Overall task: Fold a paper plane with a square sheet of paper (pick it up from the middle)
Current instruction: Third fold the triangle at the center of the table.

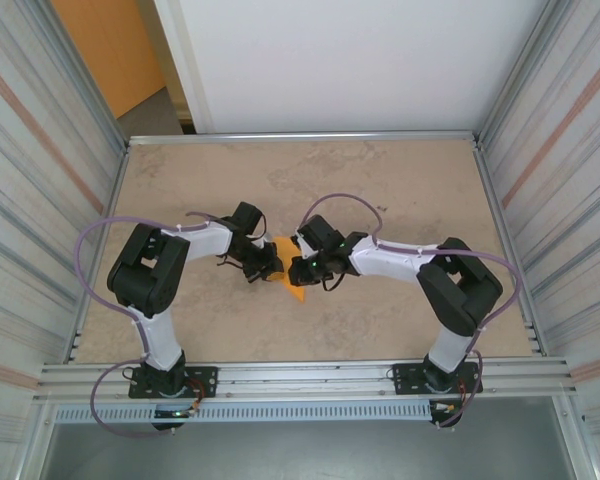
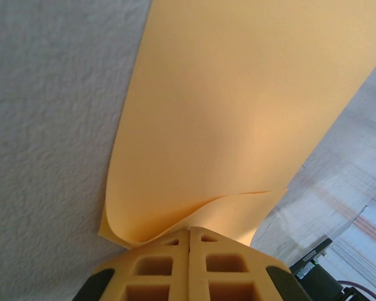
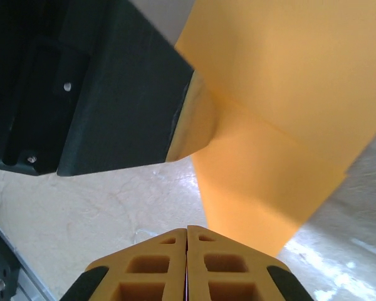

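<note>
Orange square sheet of paper (image 1: 296,292) is at the table's (image 1: 400,190) middle, pinched in the left gripper's (image 2: 189,231) closed jaws. The right gripper's (image 3: 187,229) jaws are closed too, beside the sheet's lower edge.

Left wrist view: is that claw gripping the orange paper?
Yes, the left gripper is shut on the curled edge of the paper, which bends away from its tips.

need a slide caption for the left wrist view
Left gripper, fingers shut, pinches the curled fold of a thin bright-orange paper sheet, pale textured tabletop behind
</note>
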Controlling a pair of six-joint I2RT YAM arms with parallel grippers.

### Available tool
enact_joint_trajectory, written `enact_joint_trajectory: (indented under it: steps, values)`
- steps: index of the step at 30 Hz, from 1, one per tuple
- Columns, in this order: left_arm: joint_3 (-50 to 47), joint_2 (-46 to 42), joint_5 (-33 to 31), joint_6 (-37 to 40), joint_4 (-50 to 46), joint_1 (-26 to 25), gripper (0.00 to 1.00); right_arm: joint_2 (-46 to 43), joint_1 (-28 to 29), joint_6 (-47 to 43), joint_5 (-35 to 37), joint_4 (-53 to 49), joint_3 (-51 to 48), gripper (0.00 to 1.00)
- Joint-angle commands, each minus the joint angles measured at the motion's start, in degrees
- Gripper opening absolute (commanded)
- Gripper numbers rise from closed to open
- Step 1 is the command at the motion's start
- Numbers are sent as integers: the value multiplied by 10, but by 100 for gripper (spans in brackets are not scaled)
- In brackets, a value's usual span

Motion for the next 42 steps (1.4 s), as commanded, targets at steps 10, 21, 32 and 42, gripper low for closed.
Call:
enact_joint_trajectory:
  steps: [10,21,32,42]
  values:
    - [-30,26,-52,-1,-25,1,2,67,-3,1,-45,31,19,5]
    - [-38,37,-63,0,-29,3,2,80,-5,-3,-42,31,17,4]
    - [-42,49,-73,5,-32,5,2,85,-6,-14,-40,18,23,5]
    - [-60,60,-90,12,-33,19,2,40,0,-28,-56,-33,-37,4]
